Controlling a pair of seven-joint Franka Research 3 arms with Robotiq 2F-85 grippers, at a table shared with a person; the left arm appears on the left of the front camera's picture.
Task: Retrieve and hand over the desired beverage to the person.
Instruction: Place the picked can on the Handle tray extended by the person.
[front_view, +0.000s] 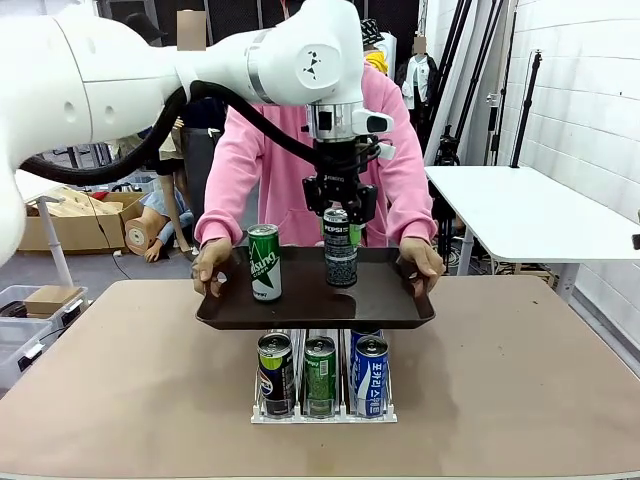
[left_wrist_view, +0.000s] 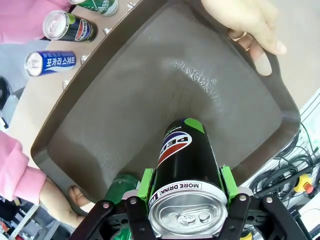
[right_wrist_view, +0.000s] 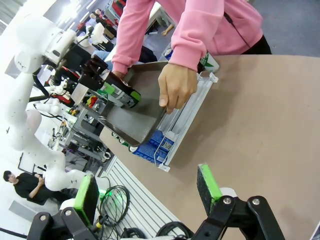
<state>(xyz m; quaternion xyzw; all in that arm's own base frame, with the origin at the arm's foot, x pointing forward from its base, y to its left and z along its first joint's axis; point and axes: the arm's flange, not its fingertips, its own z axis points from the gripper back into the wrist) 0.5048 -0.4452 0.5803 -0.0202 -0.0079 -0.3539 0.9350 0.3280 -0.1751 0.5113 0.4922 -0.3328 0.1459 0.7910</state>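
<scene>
The left gripper (front_view: 339, 212) clamps the black Pepsi can (front_view: 340, 250) over the person's hand-held brown plastic tray (front_view: 310, 308); any tray wobble at release could topple it.

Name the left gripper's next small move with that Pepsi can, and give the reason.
Probably make sure it is fully down on the tray, then open the jaws and lift clear. The left gripper is shut on the black Pepsi can, which stands upright over the brown tray the person's hands hold, beside a green can; full contact is unclear.
</scene>
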